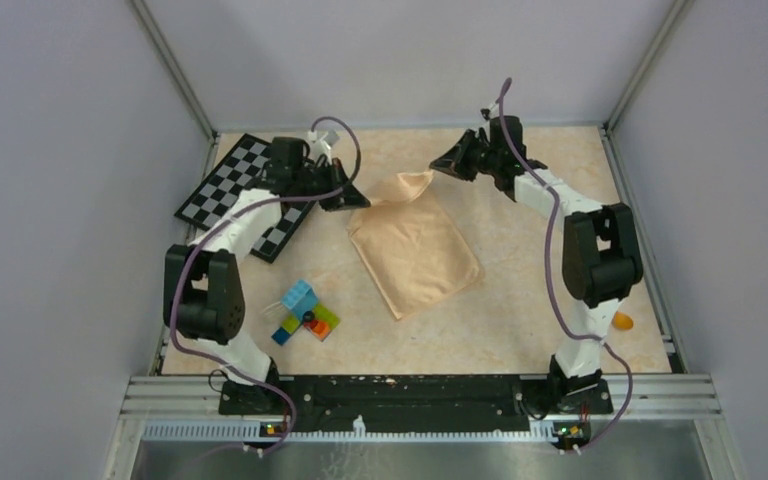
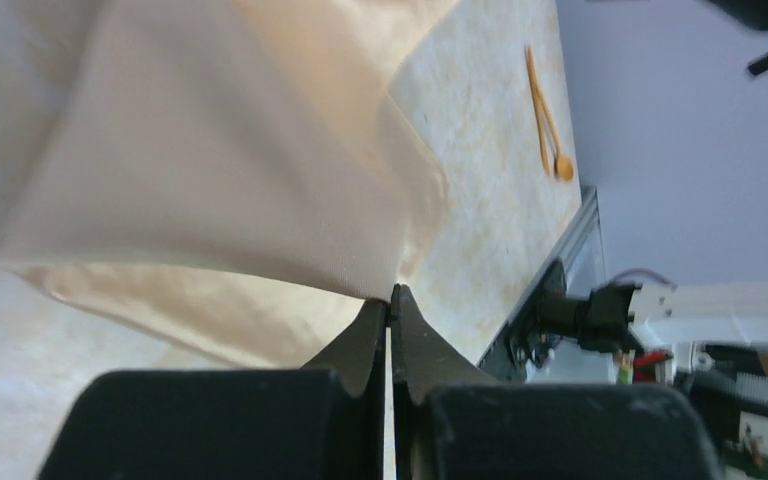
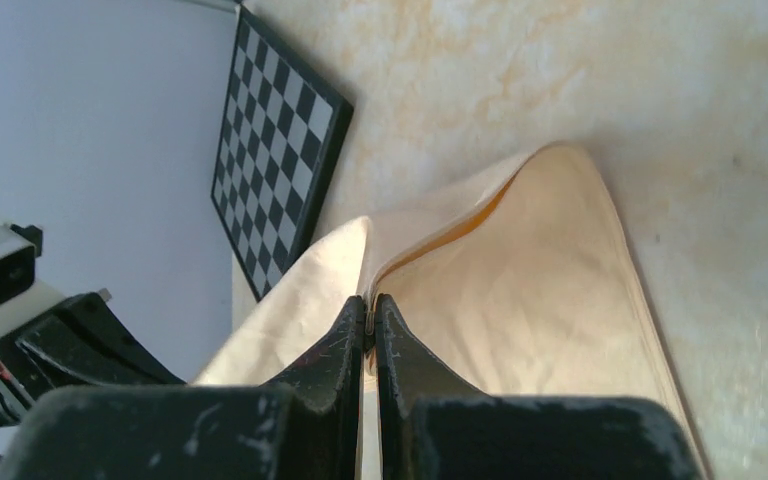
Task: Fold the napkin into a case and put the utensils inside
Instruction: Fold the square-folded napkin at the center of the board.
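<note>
From overhead I see the napkin (image 1: 415, 245) in the middle of the frame. It is a soft, plain peach-orange cloth, folded over on itself into a rough rectangle set on a slant. Its nearer part lies flat on the table (image 1: 520, 300), whose top is a pale, marbled beige. Its far end is bunched and raised between my two arms.

The left gripper (image 1: 355, 197) has its black tapered fingers pressed together on a corner of the cloth. In the left wrist view the fabric fans away from the tips in smooth, slightly glossy sheets, one layer over another. The right gripper (image 1: 440, 165) is likewise clamped tight on the napkin. In its wrist view the tips pinch an edge where two layers part into a narrow slit, with a rounded fold bulging beyond.

The utensils (image 2: 548, 120) appear at the upper right of the left wrist view. They are slim orange-yellow sticks lying close together on the table near its edge, well apart from the cloth. One is a spoon with a small round bowl.

At the upper left of the overhead frame a flat black-and-white checkerboard (image 1: 230, 190) lies partly under the left arm. A cluster of bright blocky toy bricks (image 1: 305, 312) sits lower left of the napkin.
</note>
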Robot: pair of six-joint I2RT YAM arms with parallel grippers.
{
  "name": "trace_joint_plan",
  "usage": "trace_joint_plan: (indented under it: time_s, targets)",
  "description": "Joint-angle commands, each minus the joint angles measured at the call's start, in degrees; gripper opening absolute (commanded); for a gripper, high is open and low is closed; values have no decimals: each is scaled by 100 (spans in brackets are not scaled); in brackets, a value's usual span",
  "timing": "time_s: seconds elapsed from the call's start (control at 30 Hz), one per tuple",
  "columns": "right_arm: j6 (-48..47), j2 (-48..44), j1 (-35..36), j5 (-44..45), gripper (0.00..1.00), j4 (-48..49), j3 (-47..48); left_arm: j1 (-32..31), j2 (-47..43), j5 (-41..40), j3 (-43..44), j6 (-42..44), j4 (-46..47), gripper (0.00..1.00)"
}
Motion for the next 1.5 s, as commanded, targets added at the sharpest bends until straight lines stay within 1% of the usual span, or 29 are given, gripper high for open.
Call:
trace_joint_plan:
  time_s: [0.0,0.07,0.23,0.33,0.43,0.63,0.73,0.93,1.03,1.17,1.37,1.47]
  targets:
    - [-137,-832,-40,-321,0,109,-826,-638,-659,-184,-1012,-220,335,0]
    - [-191,-1018,-41,-382,0,100,-1218,-883,-909,-260,-1493,-467,563,0]
    - [-447,-1489,-74,-470,0,3,-2109,-1419,-1713,-807,-2664,-890,887,0]
    - [-652,-1754,-89,-472,0,-178,-2484,-1674,-1899,-803,-3195,-1163,1091,0]
    - [-775,-2045,-110,-437,0,-315,-2861,-2011,-1973,-947,-3511,-1340,1262,0]
    - [-972,-2376,-249,-396,0,-485,-3453,-2720,-1723,-1182,-3643,-1556,1475,0]
    - [-1041,-2482,-324,-416,0,-563,-3594,-2911,-1534,-1258,-3591,-1557,1478,0]
    - [-1181,-2416,-348,-411,0,-518,-3862,-3020,-1392,-1417,-3678,-1541,1427,0]
    - [-1206,-2314,-348,-419,0,-401,-3984,-3099,-1219,-1372,-3719,-1578,1497,0]
    - [-1220,-2228,-357,-348,0,-359,-4058,-3245,-1022,-1226,-3833,-1715,1872,0]
    - [-1225,-2148,-397,-277,0,-358,-4122,-3359,-813,-1222,-3850,-1679,1909,0]
    - [-1226,-2117,-410,-249,0,-314,-4153,-3372,-745,-1230,-3904,-1704,1986,2]
